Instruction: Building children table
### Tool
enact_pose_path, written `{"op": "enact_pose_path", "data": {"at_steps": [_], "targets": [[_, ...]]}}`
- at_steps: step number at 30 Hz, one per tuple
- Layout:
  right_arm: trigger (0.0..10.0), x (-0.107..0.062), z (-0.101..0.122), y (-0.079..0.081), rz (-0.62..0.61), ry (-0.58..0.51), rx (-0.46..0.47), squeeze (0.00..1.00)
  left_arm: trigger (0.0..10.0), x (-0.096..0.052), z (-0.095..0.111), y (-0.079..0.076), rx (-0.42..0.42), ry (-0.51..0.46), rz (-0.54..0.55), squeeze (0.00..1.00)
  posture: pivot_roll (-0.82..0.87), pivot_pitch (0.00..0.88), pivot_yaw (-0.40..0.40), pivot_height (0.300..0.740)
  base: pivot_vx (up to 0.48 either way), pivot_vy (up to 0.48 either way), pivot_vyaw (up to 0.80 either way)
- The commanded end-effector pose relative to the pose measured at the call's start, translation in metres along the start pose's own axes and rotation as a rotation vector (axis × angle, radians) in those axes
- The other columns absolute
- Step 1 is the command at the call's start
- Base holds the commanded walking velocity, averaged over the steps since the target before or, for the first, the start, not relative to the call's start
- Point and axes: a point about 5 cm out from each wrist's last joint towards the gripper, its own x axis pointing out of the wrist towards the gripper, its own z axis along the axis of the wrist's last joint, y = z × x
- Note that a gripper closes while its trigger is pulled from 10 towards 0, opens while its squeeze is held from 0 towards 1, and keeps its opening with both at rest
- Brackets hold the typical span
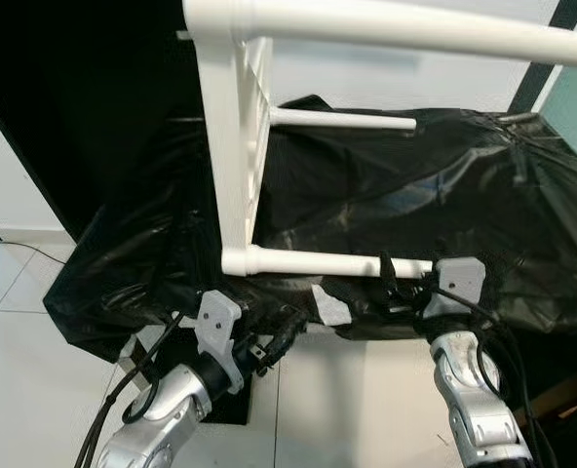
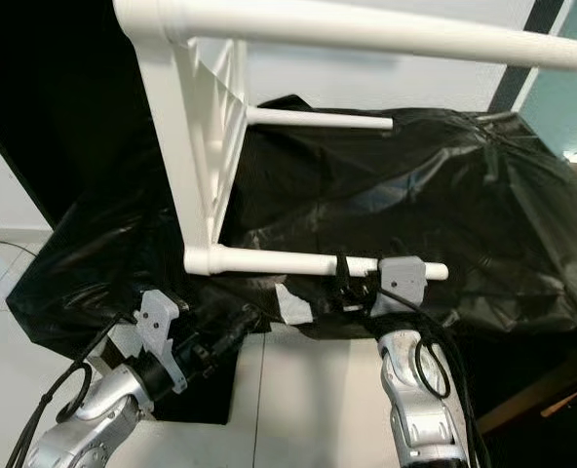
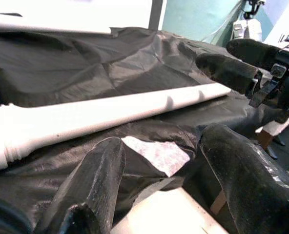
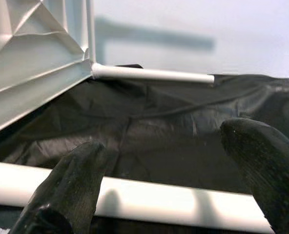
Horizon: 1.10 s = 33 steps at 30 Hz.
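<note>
The white table (image 1: 240,136) lies on its side on the black sheet (image 1: 483,195), legs fitted; right gripper (image 1: 405,278) spread above the near leg (image 1: 327,263), left gripper (image 3: 159,195) released, so righting it likely follows.

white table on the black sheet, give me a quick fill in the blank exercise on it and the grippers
1. The white table lies tipped on its side on a ____ plastic sheet.
2. The right gripper sits at the table's lowest ____.
3. The fingers of the right gripper are ____, with that leg below them.
4. The left gripper is ____, holding nothing.

Missing words: black; leg; open; open
</note>
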Motion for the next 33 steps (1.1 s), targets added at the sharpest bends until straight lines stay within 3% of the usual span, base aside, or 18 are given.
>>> {"op": "enact_pose_path", "data": {"at_steps": [1,9,33], "targets": [[10.0,-0.0022,-0.0033,-0.0066,-0.022,0.017,-0.010,0.00,10.0,0.0020,-0.0013,-0.0055,-0.008,0.006,-0.050,0.00,0.01,0.000,-0.009,0.740,0.000,0.379,0.00],[10.0,-0.0020,-0.0034,-0.0069,-0.024,0.017,-0.010,0.00,10.0,0.0023,-0.0008,-0.0056,-0.006,0.004,-0.050,0.00,0.01,0.000,-0.009,0.740,0.000,0.360,0.00],[10.0,-0.0019,-0.0032,-0.0077,-0.025,0.018,-0.012,0.00,10.0,0.0013,0.0004,-0.0081,0.019,-0.008,-0.058,0.00,0.01,0.000,-0.010,0.740,0.000,0.000,0.00]]}}
